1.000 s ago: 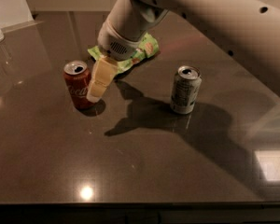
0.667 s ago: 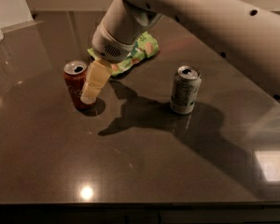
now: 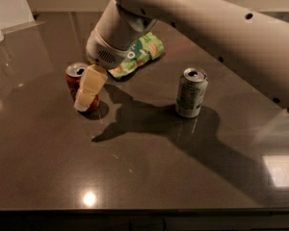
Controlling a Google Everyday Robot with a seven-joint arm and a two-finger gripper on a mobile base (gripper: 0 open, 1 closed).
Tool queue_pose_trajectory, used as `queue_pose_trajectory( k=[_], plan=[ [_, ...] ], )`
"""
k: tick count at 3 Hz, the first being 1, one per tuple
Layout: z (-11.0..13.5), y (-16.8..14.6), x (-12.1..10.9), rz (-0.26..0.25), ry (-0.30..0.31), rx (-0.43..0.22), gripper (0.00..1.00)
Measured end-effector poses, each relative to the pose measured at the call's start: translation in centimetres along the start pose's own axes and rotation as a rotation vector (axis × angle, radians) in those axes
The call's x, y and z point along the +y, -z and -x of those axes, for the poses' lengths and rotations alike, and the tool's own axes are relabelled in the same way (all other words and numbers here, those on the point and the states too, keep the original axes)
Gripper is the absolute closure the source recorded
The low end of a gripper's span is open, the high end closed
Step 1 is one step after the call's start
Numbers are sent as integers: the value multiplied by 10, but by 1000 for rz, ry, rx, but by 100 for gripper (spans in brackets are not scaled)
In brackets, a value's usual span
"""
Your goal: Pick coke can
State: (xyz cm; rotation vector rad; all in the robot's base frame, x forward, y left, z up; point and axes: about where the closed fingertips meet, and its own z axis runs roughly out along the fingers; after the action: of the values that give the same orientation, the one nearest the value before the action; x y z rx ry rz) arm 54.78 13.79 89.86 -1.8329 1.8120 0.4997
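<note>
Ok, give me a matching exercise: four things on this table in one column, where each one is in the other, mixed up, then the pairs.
Things:
1. coke can
2. grey can
3. green bag
4. gripper

Places:
a. furthest back, lying flat
b. low on the left, just in front of a can
c. upright, alone on the right
d. upright on the left, partly hidden

Pairs: 1-d, 2-c, 3-a, 4-b

gripper (image 3: 85,96) at coke can (image 3: 72,81), hiding its front | arm (image 3: 221,28) cut by right edge | snack bag (image 3: 145,51) partly hidden
</note>
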Motion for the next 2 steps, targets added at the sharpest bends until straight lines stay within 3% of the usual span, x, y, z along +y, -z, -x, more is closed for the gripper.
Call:
queue_pose_trajectory(
  k=[1, 2],
  plan=[
    [4, -1, 1, 7, -6, -7, 18],
    [9, 0, 2, 14, -3, -12, 42]
  ],
)
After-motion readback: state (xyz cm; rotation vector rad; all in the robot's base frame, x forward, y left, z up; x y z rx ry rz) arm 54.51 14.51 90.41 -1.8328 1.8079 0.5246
